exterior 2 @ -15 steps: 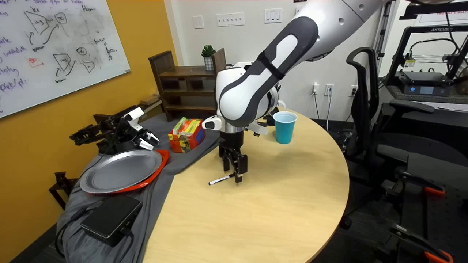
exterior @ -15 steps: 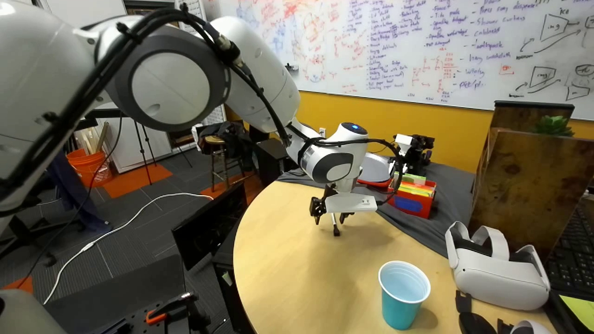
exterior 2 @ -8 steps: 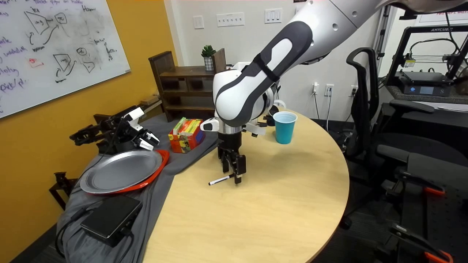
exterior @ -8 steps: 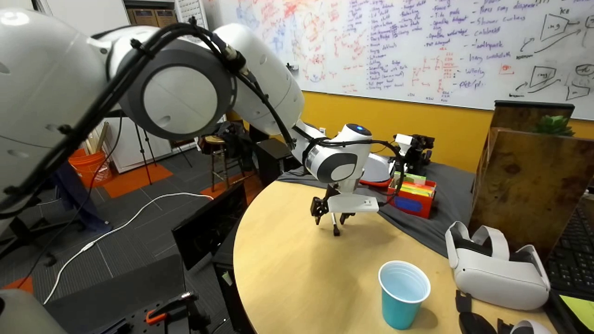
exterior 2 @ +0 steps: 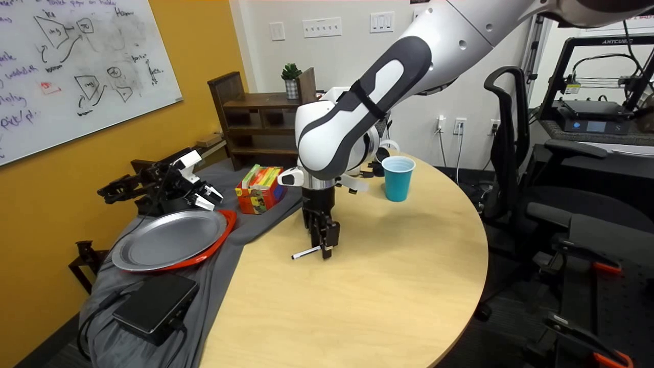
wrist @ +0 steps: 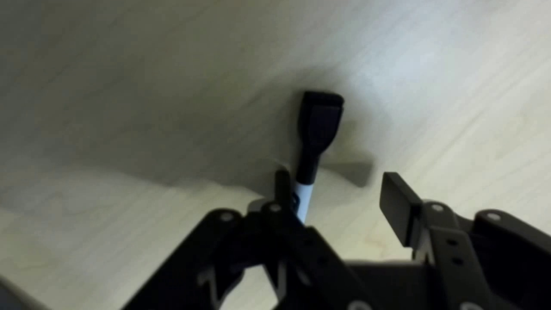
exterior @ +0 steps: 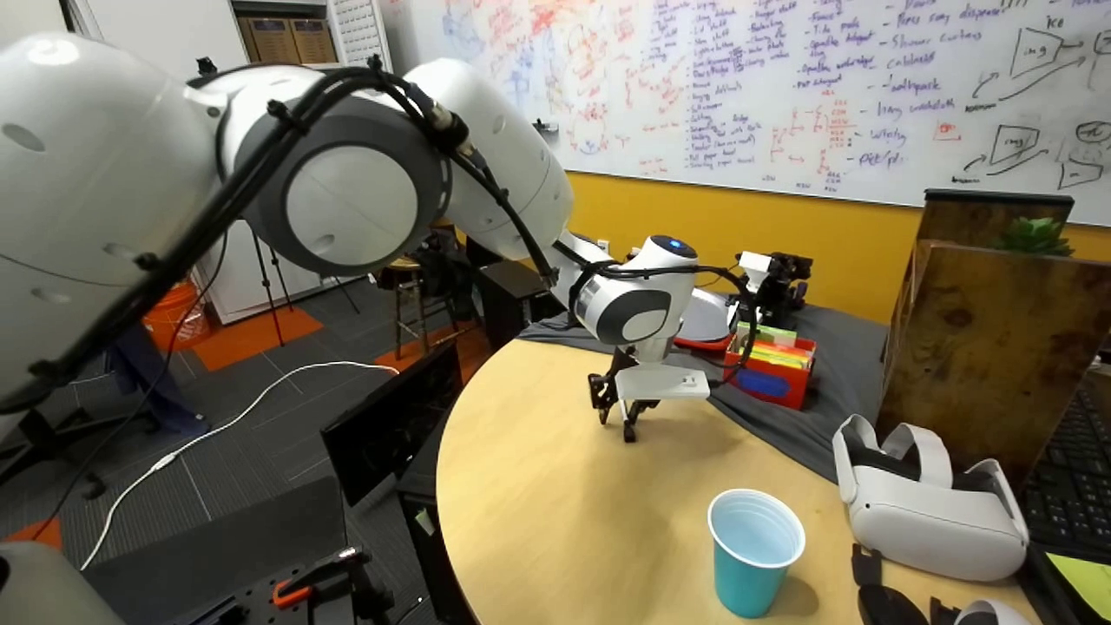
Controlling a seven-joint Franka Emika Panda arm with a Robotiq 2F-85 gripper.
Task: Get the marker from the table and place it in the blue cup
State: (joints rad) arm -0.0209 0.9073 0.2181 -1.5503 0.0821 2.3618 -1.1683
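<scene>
Closer together than a second ago, the fingers of the gripper [wrist: 338, 191] straddle the marker [wrist: 310, 159], part-narrowed and holding nothing: in the wrist view one sits right beside it, perhaps touching, the other well apart. The marker lies on the table [exterior: 538, 503], a slim white barrel with a black cap flaring to a squared end. I take this as the grasp in progress; the next move calls for finishing the squeeze, then lifting, and the barrel could roll. Around it the table's pale wood shows fine grain. Farther off, the blue cup [exterior: 755, 560] stands upright, tapered, white-rimmed, probably plastic; softly folded grey cloth [exterior: 842, 382] flanks the table.
</scene>
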